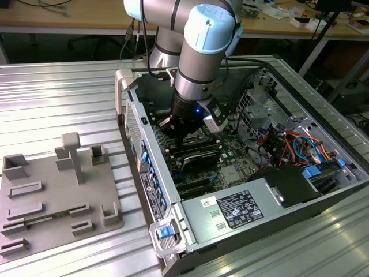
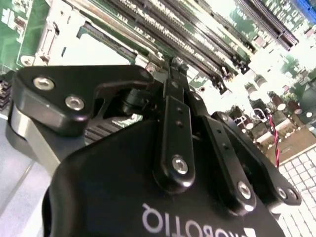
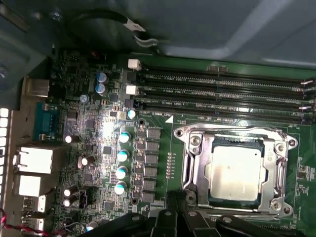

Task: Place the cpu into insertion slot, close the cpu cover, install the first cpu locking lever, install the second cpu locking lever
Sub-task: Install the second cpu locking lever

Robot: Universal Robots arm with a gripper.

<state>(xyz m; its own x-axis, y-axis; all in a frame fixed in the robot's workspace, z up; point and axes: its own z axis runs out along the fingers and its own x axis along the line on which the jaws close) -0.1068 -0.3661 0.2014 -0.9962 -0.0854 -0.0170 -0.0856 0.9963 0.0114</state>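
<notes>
Silver-tan metal showed where the cpu (image 3: 233,174) lay flat in its socket on the green motherboard (image 3: 98,128), framed by the cpu cover (image 3: 190,163), whose silvery frame lay down around the chip with the chip's top showing through its square window. Black memory slots (image 3: 222,94) ran in parallel rows just beside the socket, and a column of capped cylinders (image 3: 121,163) stood on the board's other side of it. In the first wrist view the black tips of the pincer (image 3: 173,205) sat just beside the cover's edge, at about 7 o'clock from the chip — whether they touched the frame could not be told. In the second wrist view the black fingers (image 2: 173,113) stood drawn together, tips meeting over the board with nothing seen between them. In the exterior view the arm (image 1: 199,52) reached down into the open computer case (image 1: 277,231), the pincer (image 1: 181,137) low over the motherboard, and the case lay on its side on a ribbed metal table (image 1: 57,98). A grey fixture tray (image 1: 52,196) sat on that table at roughly 9 o'clock from the case — well apart from the pincer.
</notes>
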